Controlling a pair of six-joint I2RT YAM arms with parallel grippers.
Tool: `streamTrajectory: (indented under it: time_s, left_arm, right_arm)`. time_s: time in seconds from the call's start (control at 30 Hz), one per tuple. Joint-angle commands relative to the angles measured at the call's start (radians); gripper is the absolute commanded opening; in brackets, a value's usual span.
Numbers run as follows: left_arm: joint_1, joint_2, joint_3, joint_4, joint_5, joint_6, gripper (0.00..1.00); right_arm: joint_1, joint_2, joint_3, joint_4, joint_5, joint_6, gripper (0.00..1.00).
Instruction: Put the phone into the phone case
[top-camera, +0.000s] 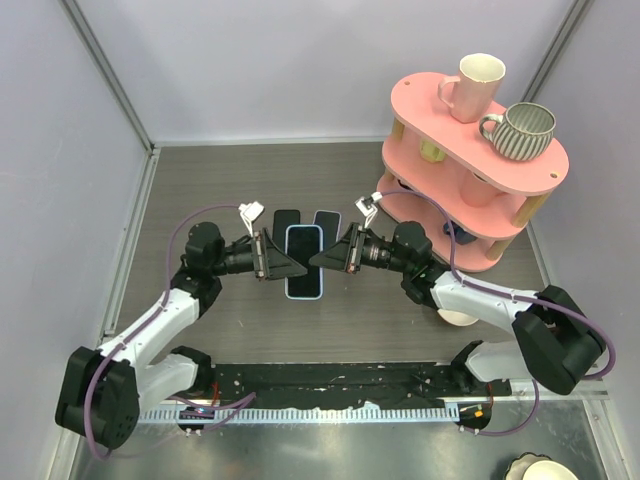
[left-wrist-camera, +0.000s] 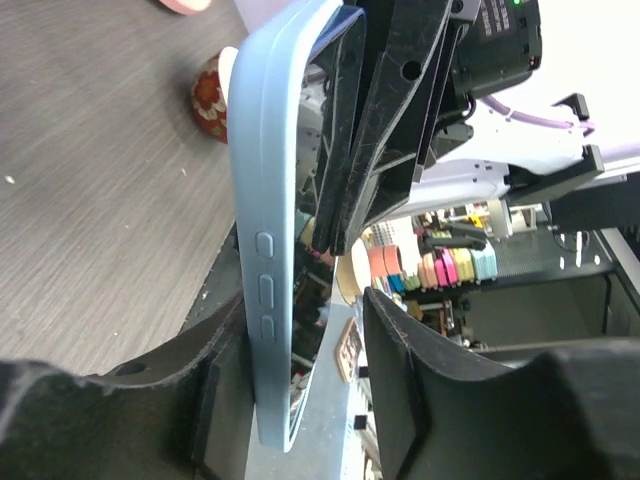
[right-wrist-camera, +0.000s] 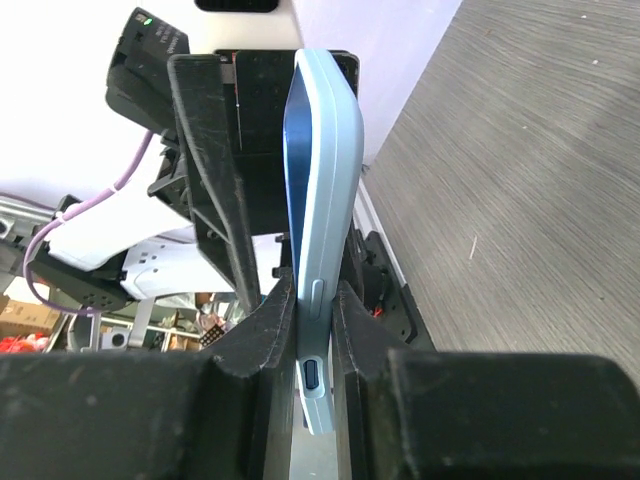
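Light blue and rubbery, the slim phone case (top-camera: 304, 294) is held flat above the grey wood-grain counter (top-camera: 215, 185) at the middle of the frame. Its hollow is filled by a dark, glossy phone (top-camera: 304, 258) whose face points up. The right gripper (top-camera: 318, 257) pinches the case's right edge tightly, both fingers pressed to it. The left gripper (top-camera: 296, 268) is spread around the opposite edge, with one finger against the case back and a gap showing at the other. Just behind, two dark flat slabs (top-camera: 287, 222) lie on the counter. At the upper right, a pink three-tier oval shelf (top-camera: 420, 105) carries a cream mug (top-camera: 475, 85) and a grey ribbed mug (top-camera: 522, 132); I cannot tell what either holds.
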Motion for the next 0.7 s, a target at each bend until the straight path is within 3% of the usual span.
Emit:
streamTrajectory:
  time_s: [0.0, 0.13, 0.3, 0.37, 0.47, 0.6, 0.67]
  left_arm:
    - [-0.036, 0.034, 0.001, 0.14, 0.054, -0.072, 0.41]
    - [-0.04, 0.044, -0.005, 0.201, 0.074, -0.11, 0.22]
    - [-0.043, 0.033, -0.019, 0.264, 0.094, -0.138, 0.0]
    - [-0.045, 0.03, -0.019, 0.263, 0.094, -0.141, 0.0]
    - [-0.053, 0.033, -0.009, 0.267, 0.114, -0.144, 0.0]
    - [-0.071, 0.03, 0.003, 0.272, 0.146, -0.147, 0.0]
    - [-0.076, 0.022, 0.0, 0.27, 0.149, -0.146, 0.0]
  right_arm:
    - [0.005, -0.028, 0.022, 0.18, -0.019, 0.055, 0.05]
    - [0.005, -0.042, 0.014, 0.194, -0.007, 0.06, 0.1]
    - [0.005, -0.068, 0.044, 0.123, -0.008, 0.02, 0.3]
    - [0.005, -0.084, 0.066, 0.065, 0.001, -0.012, 0.46]
    - [-0.001, -0.1, 0.1, -0.005, 0.021, -0.045, 0.58]
    - [-0.017, -0.104, 0.145, -0.073, 0.033, -0.082, 0.58]
    - [-0.023, -0.104, 0.162, -0.079, 0.033, -0.086, 0.54]
